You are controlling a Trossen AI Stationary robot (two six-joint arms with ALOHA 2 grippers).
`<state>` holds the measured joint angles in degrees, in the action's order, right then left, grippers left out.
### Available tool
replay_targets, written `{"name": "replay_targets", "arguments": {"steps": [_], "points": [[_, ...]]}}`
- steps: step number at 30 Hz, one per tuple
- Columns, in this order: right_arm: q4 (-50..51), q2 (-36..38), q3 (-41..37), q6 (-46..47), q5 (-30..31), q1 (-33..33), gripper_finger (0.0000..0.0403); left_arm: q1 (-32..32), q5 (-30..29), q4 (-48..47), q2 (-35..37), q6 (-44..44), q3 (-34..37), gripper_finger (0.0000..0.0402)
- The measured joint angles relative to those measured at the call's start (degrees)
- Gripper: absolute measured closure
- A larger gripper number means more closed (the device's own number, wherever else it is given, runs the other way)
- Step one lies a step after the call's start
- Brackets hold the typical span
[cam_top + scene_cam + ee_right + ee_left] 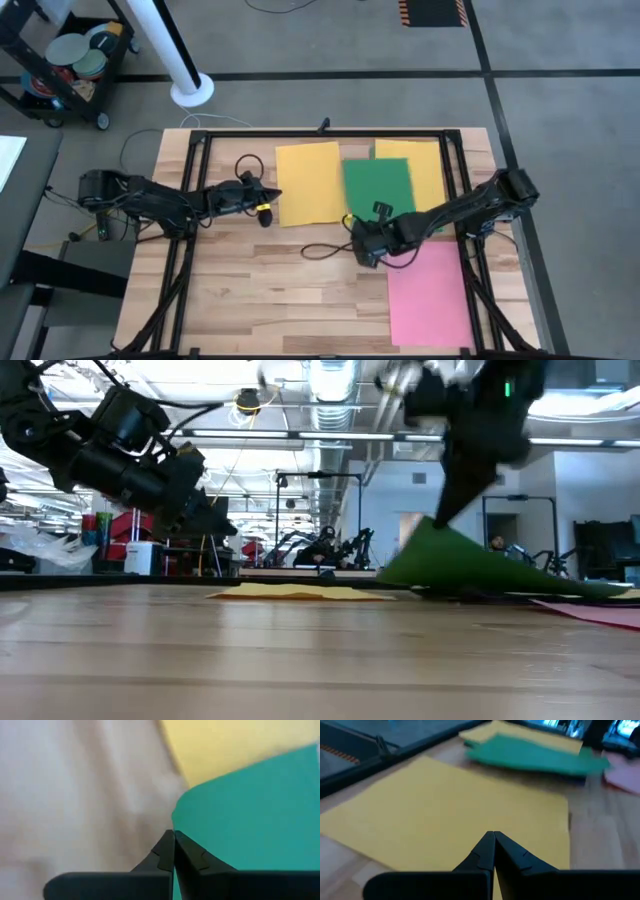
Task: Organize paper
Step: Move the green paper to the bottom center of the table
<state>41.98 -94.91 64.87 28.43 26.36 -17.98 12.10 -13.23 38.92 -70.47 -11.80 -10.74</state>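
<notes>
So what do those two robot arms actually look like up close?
Both arms are dark, nearly black, built from jointed segments with black cables looping beside them. The left gripper has a small yellow mark near its tip. Each ends in two slim, dark, wedge-shaped fingers tapering to a point. The right gripper looks the same, blocky and black.

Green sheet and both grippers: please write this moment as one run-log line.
right gripper: shut on green sheet corner, lifted off table | left gripper: shut, empty, at yellow sheet | pink sheet: flat
</notes>
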Motion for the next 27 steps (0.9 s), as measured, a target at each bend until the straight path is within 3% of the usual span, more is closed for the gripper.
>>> {"name": "replay_targets", "arguments": {"steps": [5,13,21,27], "points": [[-4.26,0.0,4.16,6.98,-5.14,-3.55,0.0403,1.16,1.16,0.72,2.66,-0.01,0.0,0.0402],[-15.16,-0.87,5.58,22.56,-7.17,-9.38,0.0403,3.53,4.43,0.51,4.16,-0.01,-0.01,0.0402],[-28.54,-10.73,8.47,30.81,-17.29,-12.49,0.0403,3.91,4.44,-0.41,4.16,-0.01,-0.02,0.0401],[-31.98,-18.14,15.08,34.98,-19.48,-13.67,0.0403,3.91,4.61,-1.03,4.16,-1.15,-0.02,0.0402]]}}
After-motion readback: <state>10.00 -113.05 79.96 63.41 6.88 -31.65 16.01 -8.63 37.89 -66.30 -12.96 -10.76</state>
